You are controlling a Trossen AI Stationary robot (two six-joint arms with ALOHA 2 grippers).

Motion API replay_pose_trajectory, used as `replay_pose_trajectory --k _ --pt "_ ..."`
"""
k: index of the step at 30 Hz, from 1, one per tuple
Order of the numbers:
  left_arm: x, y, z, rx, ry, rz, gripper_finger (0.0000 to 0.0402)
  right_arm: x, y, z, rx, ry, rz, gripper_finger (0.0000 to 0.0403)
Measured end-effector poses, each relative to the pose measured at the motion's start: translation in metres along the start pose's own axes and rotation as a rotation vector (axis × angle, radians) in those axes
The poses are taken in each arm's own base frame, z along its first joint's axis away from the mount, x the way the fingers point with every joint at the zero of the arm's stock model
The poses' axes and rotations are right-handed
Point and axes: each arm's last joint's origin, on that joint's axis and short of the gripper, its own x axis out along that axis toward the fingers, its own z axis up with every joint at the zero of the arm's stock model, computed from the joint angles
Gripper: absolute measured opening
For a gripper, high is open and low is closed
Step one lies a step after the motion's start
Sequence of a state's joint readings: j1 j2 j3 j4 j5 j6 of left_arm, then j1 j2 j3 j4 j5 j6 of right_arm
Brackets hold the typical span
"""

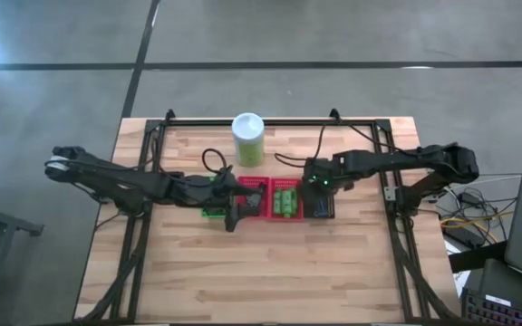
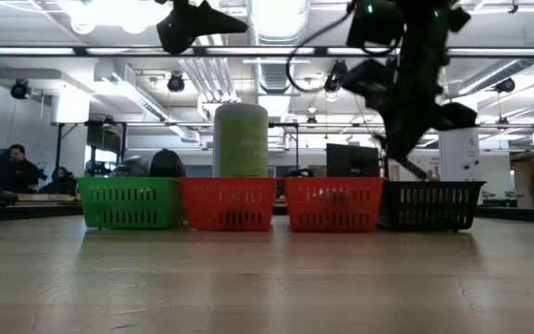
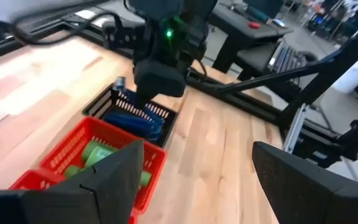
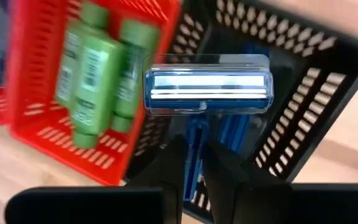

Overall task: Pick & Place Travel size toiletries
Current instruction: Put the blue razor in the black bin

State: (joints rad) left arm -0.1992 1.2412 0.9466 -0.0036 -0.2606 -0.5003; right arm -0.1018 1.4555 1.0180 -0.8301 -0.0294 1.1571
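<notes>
Room: open workshop, white ceiling beams and strip lights; grey concrete floor with dark seams in the high view.
Person: seated at a far desk [image 2: 12, 167], seen in the low view only.
Surface: pale wood-plank table [image 1: 270, 272] with a black frame along its edges.
Baskets: four mesh baskets in a row at mid-table; the low view gave green basket [image 2: 130, 202], red basket [image 2: 227, 203], second red basket [image 2: 334, 203], black basket [image 2: 431, 205].
Canister: white-and-green canister [image 1: 248, 139] upright just behind the row.
Writing: pale label panels on the green bottles [image 4: 95, 68], too blurred to read; no brand legible anywhere.
Left gripper: left gripper [image 3: 194, 180] hung above the first red basket, jaws wide apart, nothing between them.
Right gripper: right gripper [image 4: 194, 165] over the black basket, jaws clamped on the handle of a blue razor [image 4: 207, 86], head uppermost.
Razor detail: right wrist view only showed its clear head cover and two pale blade strips.
Black basket contents: more blue razors [image 3: 135, 118] lay inside, shown by the left wrist view.
Green bottles: several lay side by side in the second red basket, next to the black one.
Low view limit: basket contents could not be made out through the mesh.
</notes>
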Motion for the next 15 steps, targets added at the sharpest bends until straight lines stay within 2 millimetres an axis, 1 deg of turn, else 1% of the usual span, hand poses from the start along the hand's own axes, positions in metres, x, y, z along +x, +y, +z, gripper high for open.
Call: replay_pose_trajectory --k 4,8,12,15 --pt "-0.007 0.001 -0.001 0.012 0.025 0.027 0.0305 0.016 -0.014 -0.003 0.044 0.078 0.007 0.0038" --pt "-0.008 0.003 -0.002 0.018 0.040 0.047 0.0303 0.024 -0.021 -0.006 0.064 0.090 -0.017 0.0038" --pt "-0.009 0.003 -0.002 0.019 0.041 0.050 0.0301 0.029 -0.024 -0.007 0.077 0.083 -0.024 0.0044" --pt "-0.009 0.003 -0.003 0.020 0.043 0.051 0.0301 0.030 -0.023 -0.006 0.094 0.072 0.002 0.0052"
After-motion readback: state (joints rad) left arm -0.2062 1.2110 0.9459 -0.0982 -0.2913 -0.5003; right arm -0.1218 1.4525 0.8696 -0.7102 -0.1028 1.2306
